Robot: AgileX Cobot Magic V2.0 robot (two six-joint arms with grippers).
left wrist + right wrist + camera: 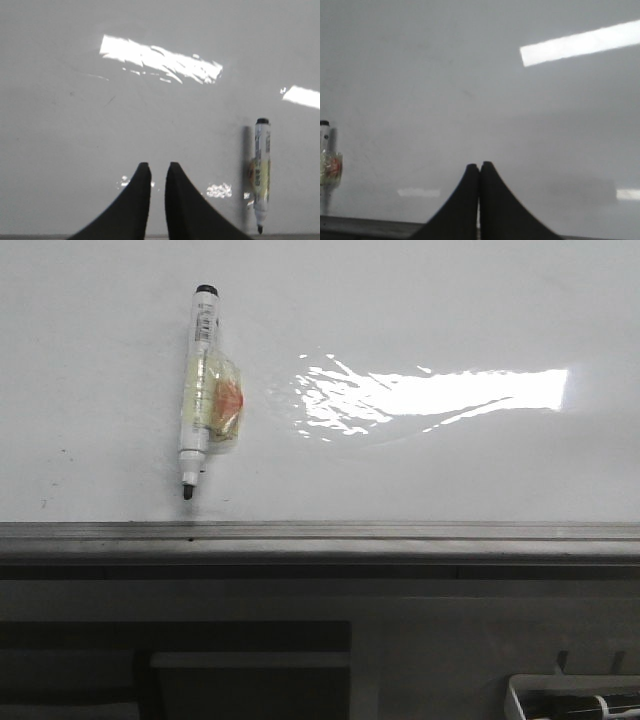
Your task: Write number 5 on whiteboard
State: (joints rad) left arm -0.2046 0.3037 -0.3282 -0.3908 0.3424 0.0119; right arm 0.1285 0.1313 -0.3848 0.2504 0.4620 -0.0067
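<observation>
The whiteboard [450,300] lies flat, glossy white, with a bright glare patch [440,395] and a grey metal rail [400,532] along its near edge. No number 5 shows on it; only a few faint dark specks at the left. A white marker [200,380] with a yellow-orange label lies on the board at the left, uncapped black tip toward the rail. In the left wrist view my left gripper [158,166] hovers over bare board, its jaws a narrow gap apart and empty, the marker [262,170] off to one side. My right gripper [480,165] is shut and empty; the marker [326,165] is far off. Neither gripper shows in the front view.
Below the rail is a dark shelf front. A white tray [520,695] holding a dark marker sits at the bottom right, off the board. The board surface also shows in both wrist views [75,125] [420,75].
</observation>
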